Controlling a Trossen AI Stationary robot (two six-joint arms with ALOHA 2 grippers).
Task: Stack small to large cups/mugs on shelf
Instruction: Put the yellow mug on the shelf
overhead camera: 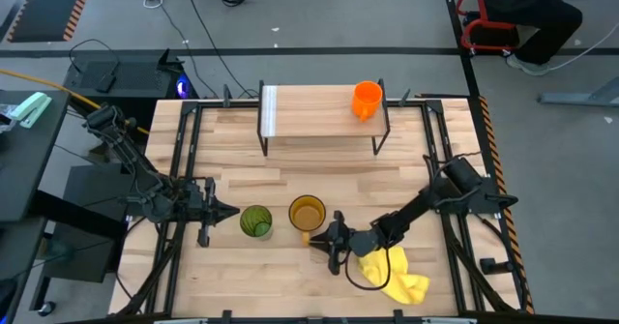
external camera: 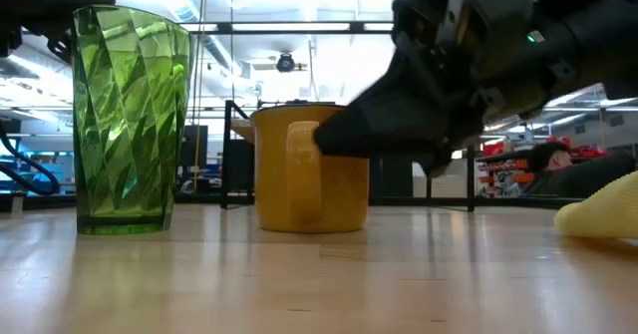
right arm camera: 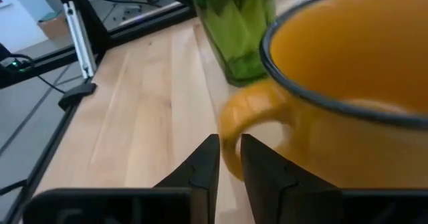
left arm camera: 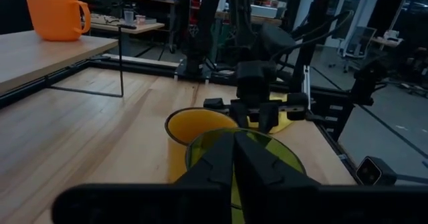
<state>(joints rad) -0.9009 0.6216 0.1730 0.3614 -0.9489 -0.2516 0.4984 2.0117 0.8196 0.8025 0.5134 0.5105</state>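
I find no writing, label, brand, number or sign that I can read in any of my views. The orange cup [overhead camera: 367, 100], the amber-yellow mug [overhead camera: 307, 213] and the green tumbler [overhead camera: 255, 220] carry no lettering that I can make out. Shelving in the room behind the table is too blurred to tell.

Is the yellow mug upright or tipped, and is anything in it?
Upright: the yellow mug sits flat on the table, mouth up. It looks empty from above.
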